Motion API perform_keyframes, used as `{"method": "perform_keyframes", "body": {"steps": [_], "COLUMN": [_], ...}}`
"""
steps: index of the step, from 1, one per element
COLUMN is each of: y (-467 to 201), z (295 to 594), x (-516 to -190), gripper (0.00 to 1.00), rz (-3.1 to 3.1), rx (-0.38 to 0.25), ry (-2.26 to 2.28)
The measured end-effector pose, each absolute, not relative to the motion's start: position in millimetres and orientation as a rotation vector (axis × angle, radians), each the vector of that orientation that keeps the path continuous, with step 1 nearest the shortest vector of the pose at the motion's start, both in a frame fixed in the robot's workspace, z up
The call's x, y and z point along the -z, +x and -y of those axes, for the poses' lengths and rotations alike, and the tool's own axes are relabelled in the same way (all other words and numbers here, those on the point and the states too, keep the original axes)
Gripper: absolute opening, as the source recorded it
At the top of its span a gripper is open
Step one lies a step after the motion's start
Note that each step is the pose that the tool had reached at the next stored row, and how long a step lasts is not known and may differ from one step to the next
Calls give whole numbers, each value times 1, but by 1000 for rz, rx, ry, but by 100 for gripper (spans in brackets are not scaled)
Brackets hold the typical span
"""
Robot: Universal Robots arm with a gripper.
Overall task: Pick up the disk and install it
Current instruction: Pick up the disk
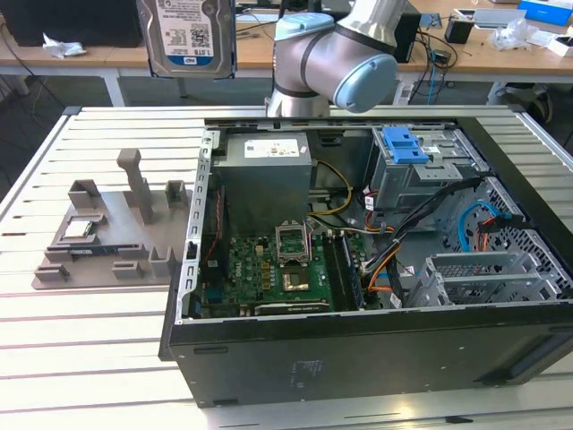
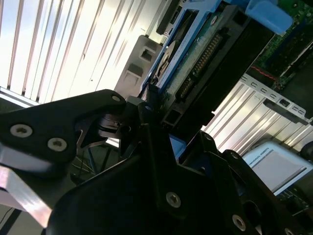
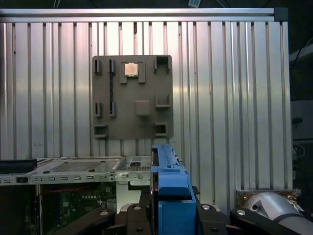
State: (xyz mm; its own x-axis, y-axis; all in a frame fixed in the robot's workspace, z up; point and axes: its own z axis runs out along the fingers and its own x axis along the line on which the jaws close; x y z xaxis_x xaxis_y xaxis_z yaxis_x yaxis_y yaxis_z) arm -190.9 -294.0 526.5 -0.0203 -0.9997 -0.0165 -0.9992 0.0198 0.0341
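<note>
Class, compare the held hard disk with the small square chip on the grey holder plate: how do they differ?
The disk is larger and rectangular; the chip is small and square. The disk stands upright in the air; the chip lies flat on the grey holder plate. The disk has a blue frame; the chip has none. Both are flat computer parts.

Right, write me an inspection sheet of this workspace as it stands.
Surface: slatted metal table carrying an open computer case and a grey holder plate.
Job's things: disk held high above the table, label facing the exterior camera, not in the case.
Clutter: small square chip on the holder plate; blue clip on the case's drive cage.
Grippers: gripper shut on the disk's blue frame.
Cables: black, orange, blue and yellow wires inside the case.
Surroundings: wooden desks with odds and ends behind.
</note>
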Motion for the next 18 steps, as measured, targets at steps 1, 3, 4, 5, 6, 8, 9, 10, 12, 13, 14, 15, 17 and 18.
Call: {"method": "perform_keyframes", "body": {"steps": [1,3,4,5,6,8,9,10,12,13,14,15,17,18], "y": [-188,-183,-178,-175,-172,-167,-165,-162,-159,-158,-156,-154,-151,-149], "z": [294,294,294,294,294,297,299,301,307,310,313,319,326,330], "x": [-526,-526,-526,-526,-526,-525,-525,-525,-524,-524,-523,-523,-522,-520], "gripper": [37,37,37,37,37,37,37,37,37,37,37,37,37,37], "rz": [2235,2235,2234,2234,2234,2234,2234,2235,2235,2235,2236,2236,2236,2236], "rx": [56,57,57,57,57,58,59,61,63,64,64,65,67,67], "ry": [2190,2190,2190,2190,2190,2189,2190,2190,2191,2191,2191,2191,2191,2191]}}
